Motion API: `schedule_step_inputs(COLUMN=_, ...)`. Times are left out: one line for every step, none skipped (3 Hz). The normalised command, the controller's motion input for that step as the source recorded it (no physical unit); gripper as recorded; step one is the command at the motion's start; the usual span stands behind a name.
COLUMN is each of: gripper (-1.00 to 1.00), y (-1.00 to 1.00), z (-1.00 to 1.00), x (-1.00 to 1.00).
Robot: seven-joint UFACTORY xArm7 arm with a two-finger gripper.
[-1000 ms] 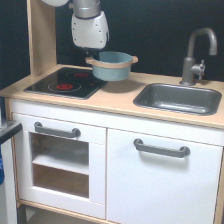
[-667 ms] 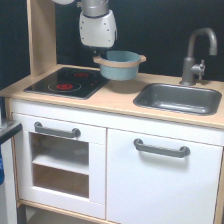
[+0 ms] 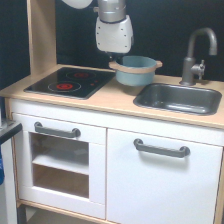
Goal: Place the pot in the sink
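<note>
One arm in view: gripper [image 3: 114, 61] sits at the pot's [image 3: 135, 70] near-hob handle, clamped on that rim edge as far as I can tell, fingers mostly hidden behind the wrist body. Pot hangs off the gripper toward the sink [image 3: 179, 98], lifted clear of the countertop [image 3: 115, 100], just short of the sink's hob-side rim. Pot is upright, mouth up, handle-to-handle axis running roughly hob [image 3: 72, 81] to faucet [image 3: 198, 55].
</note>
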Motion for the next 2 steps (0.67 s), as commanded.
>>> schedule_step_inputs(gripper=-1.0, y=0.32, z=-0.81, x=0.99)
schedule_step_inputs(gripper=-1.0, y=0.15, z=-0.59, x=0.96)
